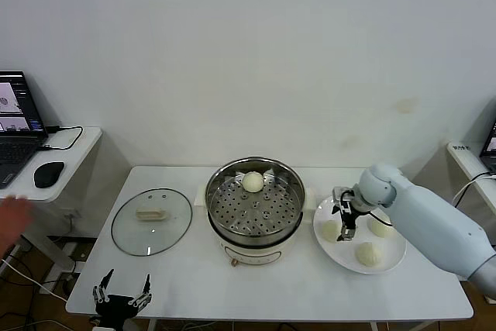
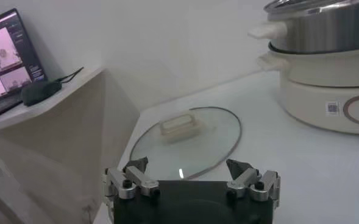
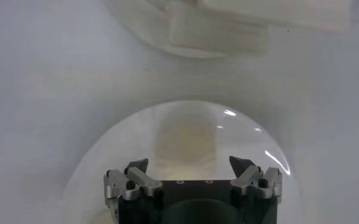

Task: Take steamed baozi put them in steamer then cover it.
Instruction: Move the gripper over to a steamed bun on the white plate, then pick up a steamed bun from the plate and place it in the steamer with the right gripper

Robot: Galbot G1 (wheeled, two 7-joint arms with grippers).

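The steel steamer [image 1: 252, 236] stands mid-table with one cream-white baozi [image 1: 253, 182] on its perforated tray, at the far side. Three more baozi lie on the white plate [image 1: 341, 260] to its right: one near my gripper [image 1: 332, 230], one behind [image 1: 380, 226], one in front [image 1: 367, 253]. My right gripper [image 1: 345, 218] hangs open and empty just above the plate's left part, beside the nearest bun. In the right wrist view the gripper [image 3: 190, 165] points down at a bun on the plate. My left gripper [image 1: 122, 291] is open and empty at the table's front-left edge.
The glass lid [image 1: 152, 221] with its cream handle lies flat left of the steamer, also in the left wrist view [image 2: 188, 140]. A side desk at far left holds a laptop [image 1: 15, 125] and a mouse [image 1: 48, 174]. A person's hand [image 1: 12, 218] shows at the left edge.
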